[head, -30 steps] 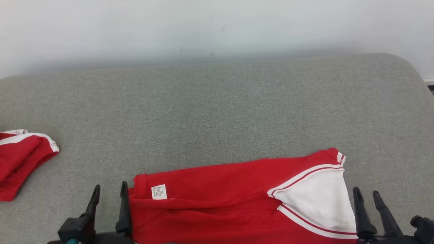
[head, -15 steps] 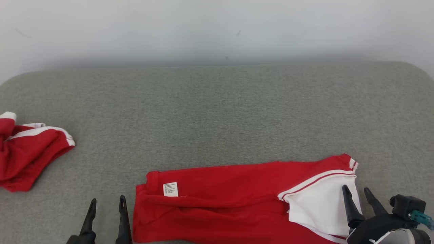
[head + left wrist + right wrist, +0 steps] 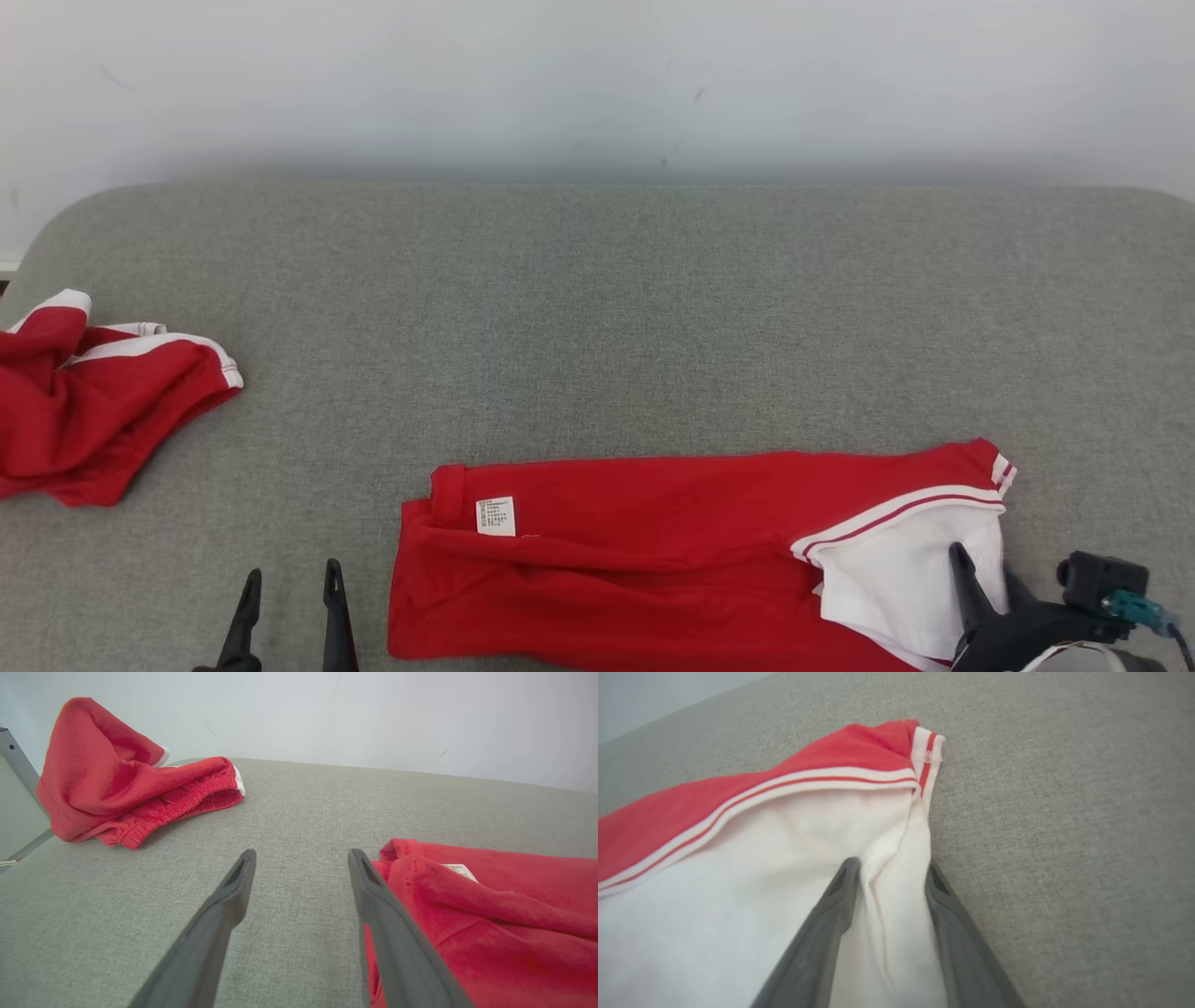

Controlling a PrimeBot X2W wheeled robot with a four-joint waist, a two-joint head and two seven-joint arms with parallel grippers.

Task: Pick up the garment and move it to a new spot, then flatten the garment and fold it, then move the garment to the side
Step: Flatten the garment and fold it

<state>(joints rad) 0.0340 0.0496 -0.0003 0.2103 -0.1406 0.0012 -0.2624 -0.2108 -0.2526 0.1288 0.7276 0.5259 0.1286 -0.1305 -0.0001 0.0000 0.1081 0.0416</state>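
Garment (image 3: 653, 560) lies flat near the bench (image 3: 597, 308) front. Right gripper (image 3: 892, 863): fingers part-spread astride its white edge, not pinching yet; likely a corner grab for folding. Left gripper (image 3: 302, 854): fingers spread, empty, beside its other end.

The garment (image 3: 653, 551) is soft, matt red knit cloth with a smoother white panel (image 3: 761, 868). Its care label (image 3: 496, 516) looks like thin printed fabric. The surface (image 3: 597, 327) is covered in coarse grey woven cloth. A 2nd red garment (image 3: 117, 788) looks fleecy, with a gathered elastic hem. The wall (image 3: 597, 84) is matt, scuffed paint. The left tool (image 3: 290, 569) and right tool (image 3: 892, 868) look like matt dark plastic.
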